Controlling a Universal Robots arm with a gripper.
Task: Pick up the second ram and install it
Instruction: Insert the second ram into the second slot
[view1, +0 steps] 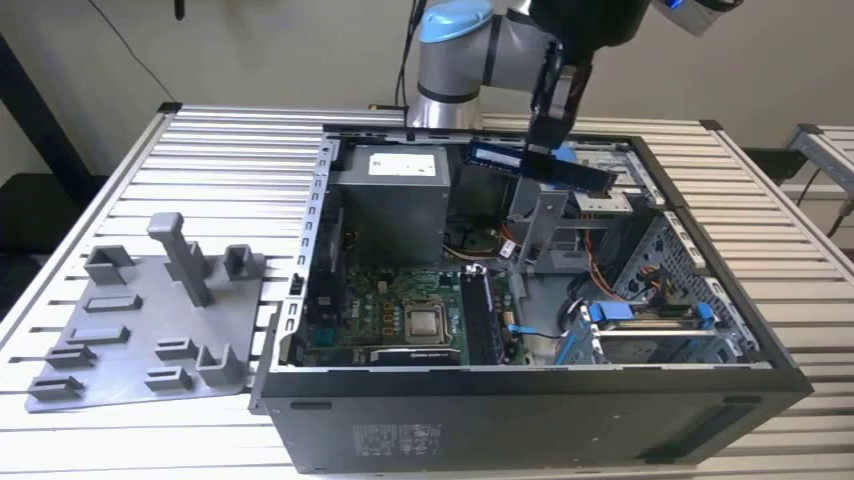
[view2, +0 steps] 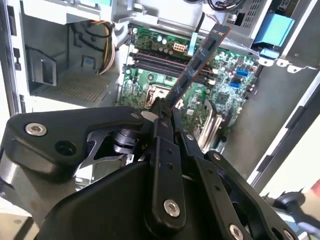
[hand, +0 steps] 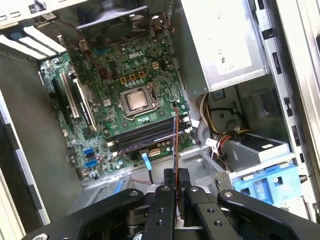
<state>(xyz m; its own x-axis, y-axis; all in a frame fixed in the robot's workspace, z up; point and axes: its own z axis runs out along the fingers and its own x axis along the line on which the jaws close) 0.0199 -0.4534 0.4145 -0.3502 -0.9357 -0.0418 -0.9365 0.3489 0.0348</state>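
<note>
The gripper (view2: 165, 111) is clamped on the second ram (view2: 197, 62), a long, thin dark-blue circuit stick with black chips. Most of the stick juts out past the fingertips, and it hangs in the air above the open black computer case (view1: 534, 400). Below it lie the green motherboard (hand: 100, 95) and its long black memory slots (hand: 145, 135); in the exterior view the stick's long axis looks roughly crosswise to the slots, so it seems not yet lined up. The case rests on the slatted metal desk (view1: 200, 130) beside a grey plastic fixture plate (view1: 134, 330).
</note>
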